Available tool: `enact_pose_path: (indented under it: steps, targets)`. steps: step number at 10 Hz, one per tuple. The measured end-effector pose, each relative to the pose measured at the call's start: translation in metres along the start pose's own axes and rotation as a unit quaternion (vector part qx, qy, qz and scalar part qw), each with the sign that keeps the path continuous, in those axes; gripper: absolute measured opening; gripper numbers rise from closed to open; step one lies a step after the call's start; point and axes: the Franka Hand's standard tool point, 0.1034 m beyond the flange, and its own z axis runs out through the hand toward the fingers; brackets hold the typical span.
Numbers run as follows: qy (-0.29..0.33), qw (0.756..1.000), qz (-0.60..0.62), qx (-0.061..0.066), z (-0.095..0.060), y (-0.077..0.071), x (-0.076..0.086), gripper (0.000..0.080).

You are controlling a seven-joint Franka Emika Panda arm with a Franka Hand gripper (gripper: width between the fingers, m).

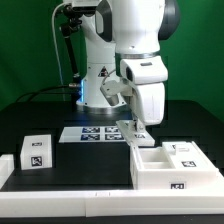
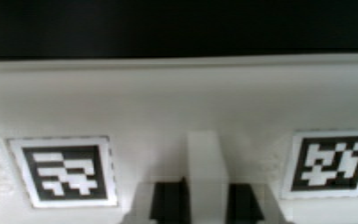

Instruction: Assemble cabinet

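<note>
The cabinet's open white box (image 1: 160,172) lies at the front of the exterior view's right, with tags on its front and top. My gripper (image 1: 138,127) points down at the box's rear corner nearest the marker board. In the wrist view a white cabinet panel (image 2: 194,100) fills the picture, with one tag (image 2: 64,170) on each side of a thin upright ridge (image 2: 208,155). My gripper (image 2: 208,198) has its dark fingers (image 2: 167,203) pressed against both sides of that ridge. What lies under the panel is hidden.
The marker board (image 1: 95,133) lies behind the box, near the robot's base. A small white tagged cube (image 1: 38,150) stands at the exterior view's left. A low white rail (image 1: 60,187) runs along the table's front edge and turns up at its left end.
</note>
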Motion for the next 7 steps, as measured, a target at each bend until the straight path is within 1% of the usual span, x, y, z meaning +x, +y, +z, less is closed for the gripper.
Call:
enact_pose_path:
  steps: [1,2,3,4,6,7]
  targets:
    - [0.002,1.0,0.001,-0.018,-0.002,0.003,0.0,0.0069]
    - [0.005,0.999,0.007,-0.048,-0.003,0.005,0.001,0.0069]
    - [0.009,0.998,0.025,-0.061,-0.002,0.002,0.005,0.0069]
    - [0.007,0.998,0.039,-0.049,-0.002,0.003,0.009,0.0069]
    - [0.008,0.997,0.051,-0.053,-0.005,0.011,0.014,0.0069]
    - [0.008,0.997,0.054,-0.049,-0.006,0.015,0.013,0.0069]
